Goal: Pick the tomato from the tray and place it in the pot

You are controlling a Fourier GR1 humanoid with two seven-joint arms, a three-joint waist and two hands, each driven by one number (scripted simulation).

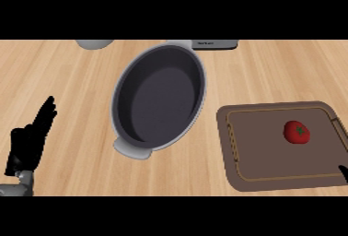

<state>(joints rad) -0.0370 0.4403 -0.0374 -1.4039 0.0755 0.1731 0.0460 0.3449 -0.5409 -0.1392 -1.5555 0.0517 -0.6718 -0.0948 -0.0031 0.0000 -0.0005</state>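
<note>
A red tomato [298, 132] with a green stem lies on the right part of the brown tray [253, 152]. To the tray's left stands the grey pot [125, 92], an oval with a dark inside and nothing in it. My left hand [28, 140] rests open at the left edge, fingers straight and pointing up, well apart from the pot. Only a black tip of my right hand [344, 171] shows at the lower right edge, below the tomato; its fingers are hidden.
A grey round object [94, 43] sits at the counter's far edge, upper left. A dark flat appliance [216, 44] lies behind the pot. Bare wooden counter lies between the pot and my left hand.
</note>
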